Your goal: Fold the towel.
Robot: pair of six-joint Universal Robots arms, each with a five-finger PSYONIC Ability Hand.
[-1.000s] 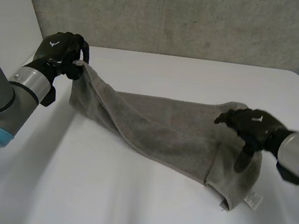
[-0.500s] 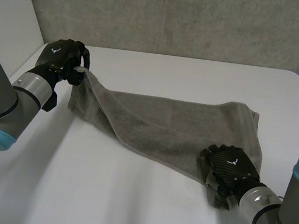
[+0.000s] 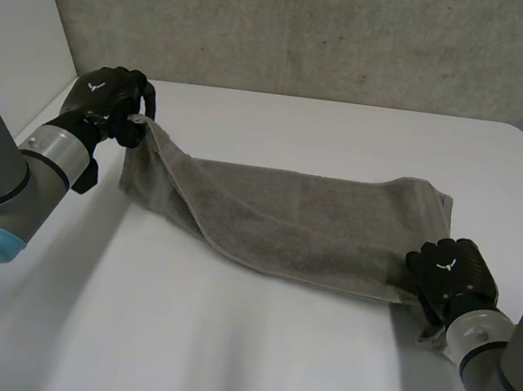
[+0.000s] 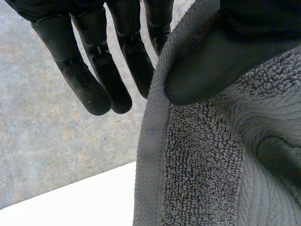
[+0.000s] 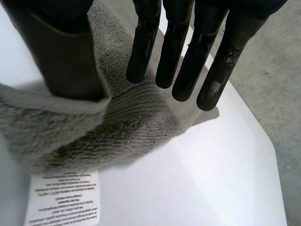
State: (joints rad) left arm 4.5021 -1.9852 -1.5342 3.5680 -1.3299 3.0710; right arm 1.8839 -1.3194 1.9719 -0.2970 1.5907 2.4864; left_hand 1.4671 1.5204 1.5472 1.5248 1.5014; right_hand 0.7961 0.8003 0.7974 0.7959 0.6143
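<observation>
Since half a second ago only our right side has changed: the hand there has gone from partway along the near hem out to the near right corner, and the hem that sagged toward us now runs close to straight. Reading from the left, our left hand is where it was, raised over the far left part of the table, with the far left corner of the towel pinched between its thumb and the straight fingers behind the hem. From there the towel slopes down and lies as a long band across the middle of the table. At its right end our right hand has its thumb dug into the bunched corner and straight fingers laid on the other side, which we judge to be a pinch; the label lies on the table just under it. We take this to mean both ends are held, so the cloth can be lifted and laid over itself. Room is good in front of the towel and behind it, where the table is bare; the right hand sits near the table's right edge, so we would keep any swing inward
</observation>
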